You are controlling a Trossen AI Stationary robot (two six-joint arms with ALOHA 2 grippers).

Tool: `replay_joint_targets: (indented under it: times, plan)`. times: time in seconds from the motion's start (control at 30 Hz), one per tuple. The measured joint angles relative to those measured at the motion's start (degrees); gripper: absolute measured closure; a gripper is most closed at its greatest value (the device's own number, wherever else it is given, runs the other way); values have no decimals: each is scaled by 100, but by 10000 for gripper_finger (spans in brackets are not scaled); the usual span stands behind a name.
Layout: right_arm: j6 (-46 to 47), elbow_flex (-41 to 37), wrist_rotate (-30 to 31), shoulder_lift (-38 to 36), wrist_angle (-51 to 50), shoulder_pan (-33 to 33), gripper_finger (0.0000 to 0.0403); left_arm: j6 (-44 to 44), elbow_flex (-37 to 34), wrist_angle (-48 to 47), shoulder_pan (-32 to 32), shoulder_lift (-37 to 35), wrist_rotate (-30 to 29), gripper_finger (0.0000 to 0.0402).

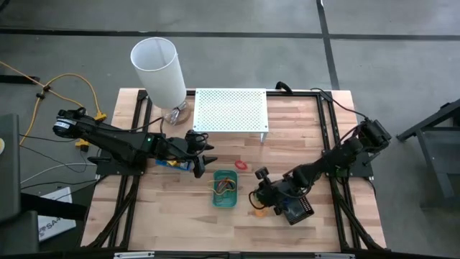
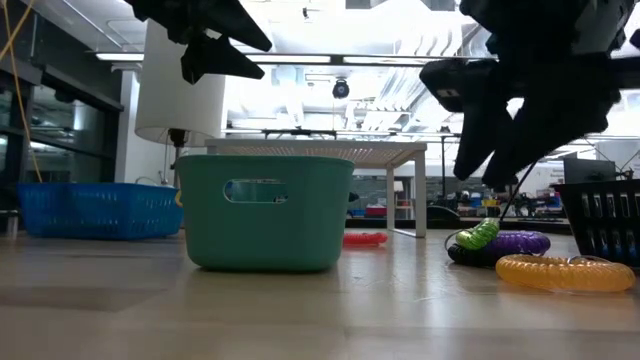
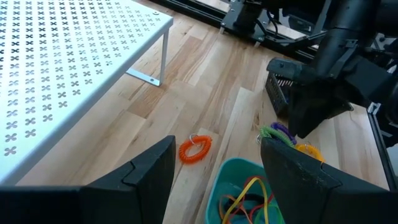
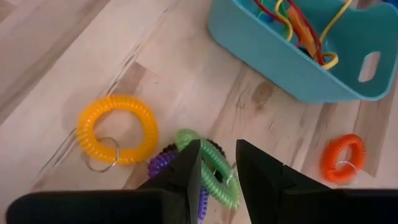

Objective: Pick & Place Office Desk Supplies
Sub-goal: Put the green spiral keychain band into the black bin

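A green tray (image 1: pixel 224 189) holding coloured rubber bands stands on the table's middle. Right of it lie a green coil ring (image 4: pixel 214 168), a purple one (image 4: pixel 163 167) and a yellow one (image 4: pixel 117 129), bunched on the wood. An orange-red coil ring (image 3: pixel 196 149) lies alone toward the white shelf. My right gripper (image 4: pixel 217 149) hangs open just above the green coil, a finger on each side of it, touching nothing. My left gripper (image 3: pixel 216 146) is open in the air left of the green tray, near the blue tray (image 2: pixel 95 210).
The white perforated shelf (image 1: pixel 231 109) and the white lamp (image 1: pixel 159 68) stand at the far side. A black tray (image 2: pixel 605 220) sits by the right gripper at the near right. Dark frame bars run along both sides of the table.
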Motion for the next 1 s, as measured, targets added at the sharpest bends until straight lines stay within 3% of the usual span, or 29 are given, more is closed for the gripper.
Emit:
replay_joint_targets:
  times: [0.4, 0.57, 1.0]
  plan:
    - [-34, 1362, 94, 722, -1802, 38, 314, 0, 0, 35, 0, 0, 0, 172]
    - [-357, 1792, 97, 1112, -2100, 117, 314, 2, 0, 126, 0, 0, 2, 172]
    - [-392, 1832, 126, 1145, -2320, 101, 314, 2, 0, 183, 0, 0, 1, 172]
